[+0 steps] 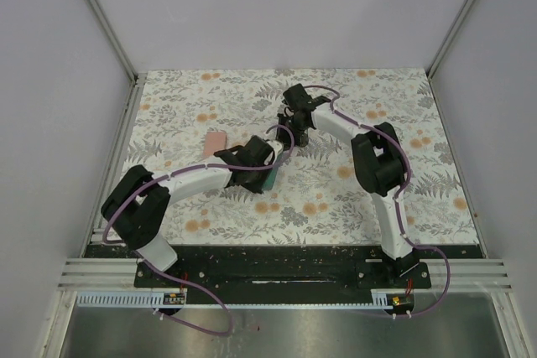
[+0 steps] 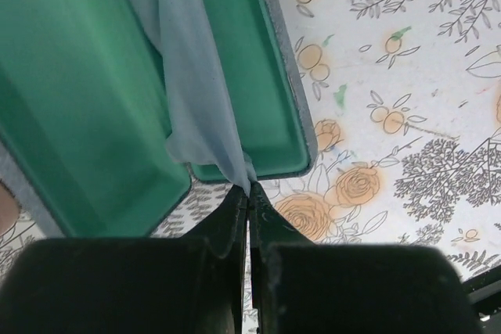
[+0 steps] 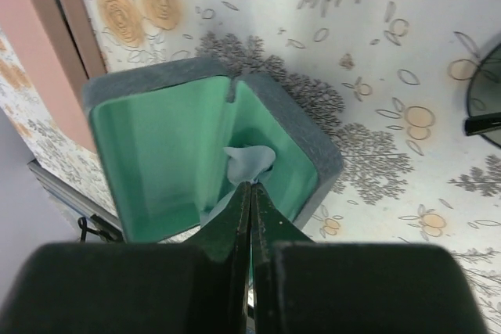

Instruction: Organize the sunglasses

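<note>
**Both tools on cloth; sunglasses outside case**

Left tool (image 2: 250,189) is closed, pinching the blue cloth (image 2: 196,76) over the open green-lined case (image 3: 156,74). Right tool (image 3: 250,185) is closed, apparently nipping cloth inside it. Dark sunglasses (image 3: 485,91) lie on the bench (image 3: 352,5), right of the right tool and apart from the case. Right arm judged nearer. Long axis indeterminate: only one lens shows.
</note>
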